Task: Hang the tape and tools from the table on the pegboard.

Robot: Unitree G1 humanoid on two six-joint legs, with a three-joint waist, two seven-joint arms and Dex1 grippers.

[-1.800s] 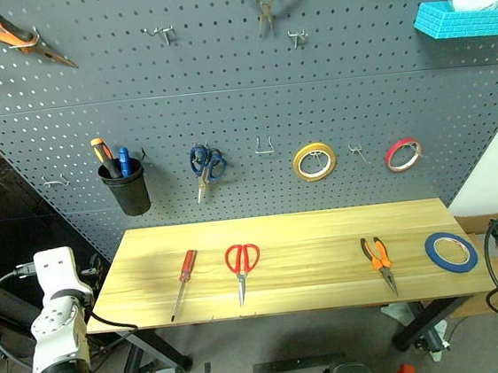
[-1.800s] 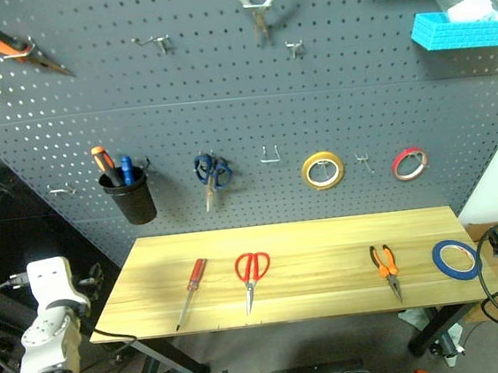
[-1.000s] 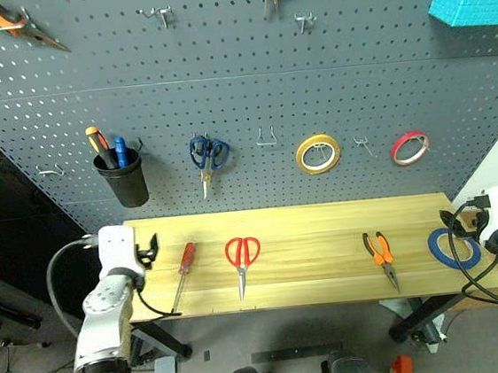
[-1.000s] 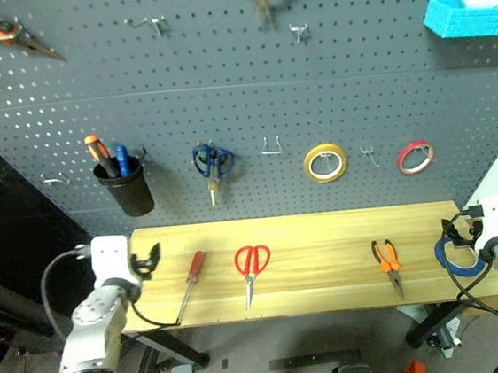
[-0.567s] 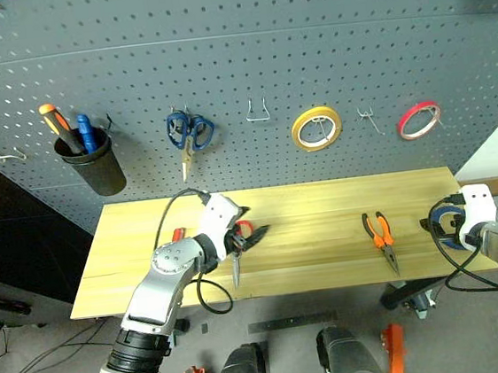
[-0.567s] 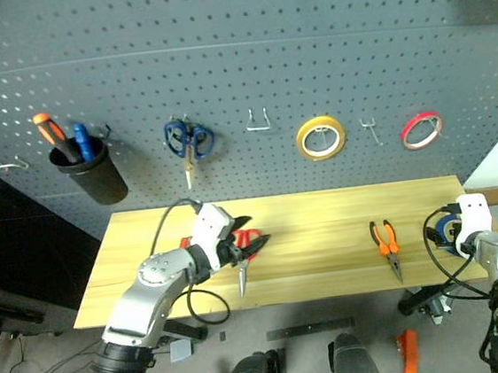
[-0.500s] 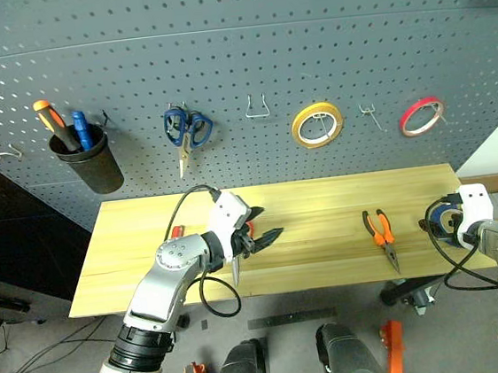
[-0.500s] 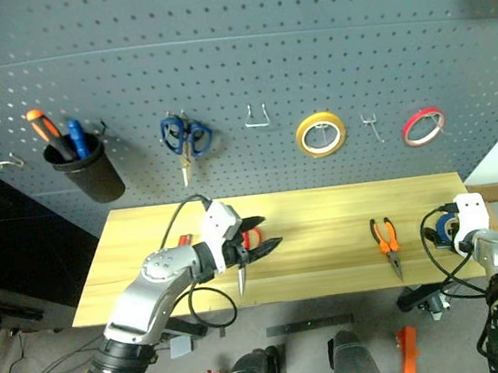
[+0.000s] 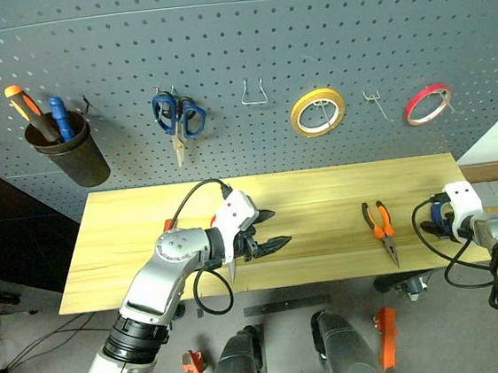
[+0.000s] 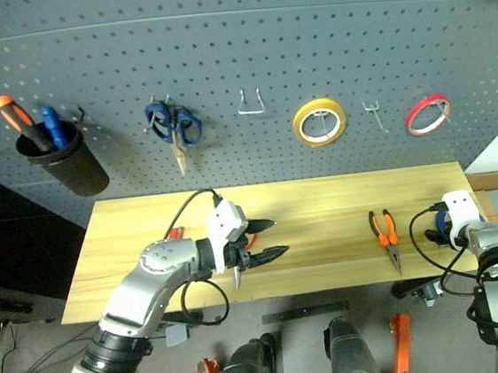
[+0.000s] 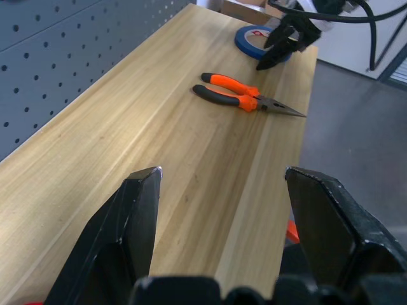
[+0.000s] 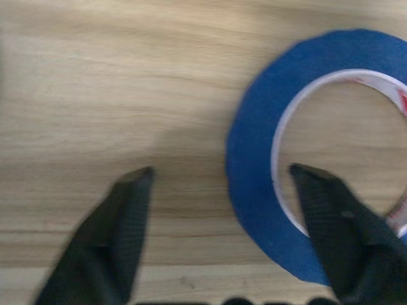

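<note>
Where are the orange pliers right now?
The orange pliers lie flat on the table, toward its right end, between the left gripper and the blue tape.

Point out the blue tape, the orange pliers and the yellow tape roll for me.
blue tape [image 12: 254,133]: right wrist view, on the blue band of the ring lying on the table.
orange pliers [image 9: 378,224]: left eye view, on the orange handles.
yellow tape roll [image 9: 300,119]: left eye view, on the yellow band, hanging on the pegboard.
</note>
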